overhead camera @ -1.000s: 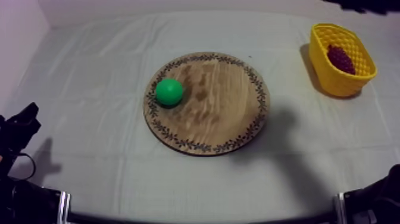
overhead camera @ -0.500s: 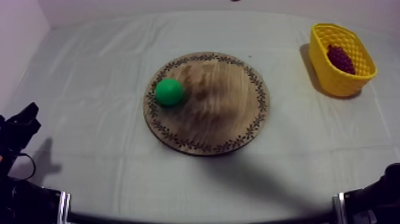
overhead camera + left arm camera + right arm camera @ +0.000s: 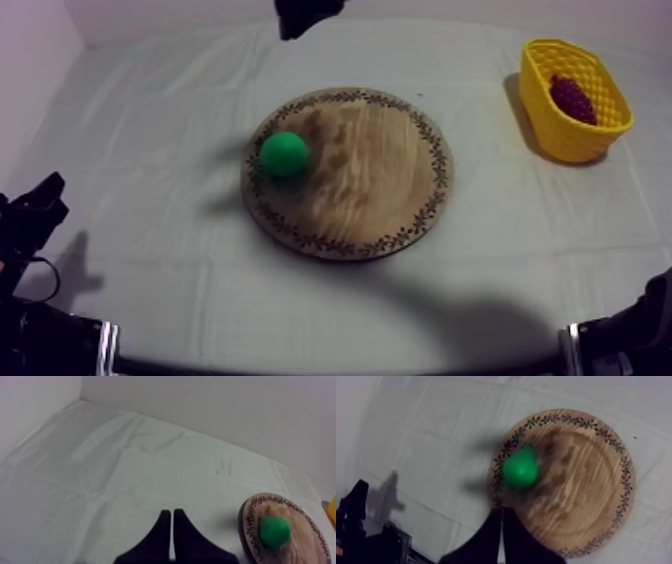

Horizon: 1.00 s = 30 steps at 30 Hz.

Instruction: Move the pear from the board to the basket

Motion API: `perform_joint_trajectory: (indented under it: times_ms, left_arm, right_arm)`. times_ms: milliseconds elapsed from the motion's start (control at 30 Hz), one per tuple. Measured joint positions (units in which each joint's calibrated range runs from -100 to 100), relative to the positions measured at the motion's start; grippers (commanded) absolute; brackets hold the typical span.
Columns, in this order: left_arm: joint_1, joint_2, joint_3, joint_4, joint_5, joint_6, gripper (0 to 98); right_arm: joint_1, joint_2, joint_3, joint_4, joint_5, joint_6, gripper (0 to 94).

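Pear (image 3: 284, 154) at left rim of wooden board (image 3: 385, 205), yellow basket (image 3: 556, 130) well apart. Right gripper (image 3: 501, 512) held above pear, 2 fingers (image 3: 492, 537) pressed together; left gripper (image 3: 171, 514) likewise closed, empty. Fingers to be opened wide before descent.

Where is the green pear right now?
In the top view the pear sits on the wooden board, near its left rim, far from the yellow basket at the right.

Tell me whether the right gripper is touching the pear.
Apart. The right wrist view shows wooden board between the right gripper and the pear.
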Motion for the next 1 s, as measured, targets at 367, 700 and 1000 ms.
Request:
perform_joint_trajectory:
  times_ms: [367,700,1000]
  left_arm:
    - [0.0,0.0,0.0,0.0,0.0,0.0,0.1]
    - [0.0,0.0,0.0,0.0,0.0,0.0,0.1]
    - [0.0,0.0,0.0,0.0,0.0,0.0,0.1]
  right_arm:
    - [-0.43,13.14,-4.77,-0.27,0.17,-2.39,0.2]
    - [0.68,20.38,-6.96,-0.23,0.27,-3.27,7.7]
    - [0.86,21.08,-7.56,-1.14,0.36,-3.74,64.7]
